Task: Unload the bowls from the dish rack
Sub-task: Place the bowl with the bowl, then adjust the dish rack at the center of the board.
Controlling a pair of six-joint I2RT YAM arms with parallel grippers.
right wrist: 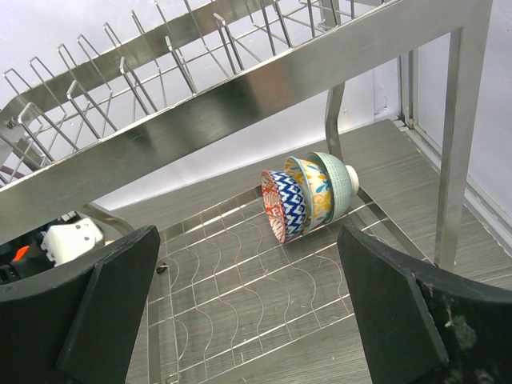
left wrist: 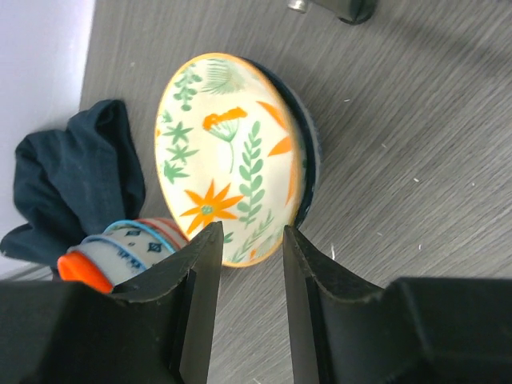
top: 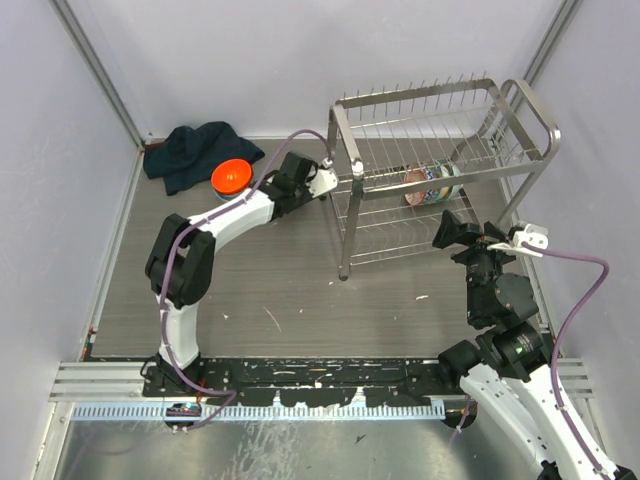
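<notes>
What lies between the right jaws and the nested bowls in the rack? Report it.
Only the dish rack's lower wire shelf, with nothing on that stretch, up to the nested bowls. The right wrist view shows it.

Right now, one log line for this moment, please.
left jaws: open, by floral bowl on table | right jaws: open, facing dish rack | three nested bowls on its lower shelf

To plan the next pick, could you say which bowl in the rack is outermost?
The mint green bowl; the yellow floral bowl and blue zigzag bowl nest inside it.
</notes>
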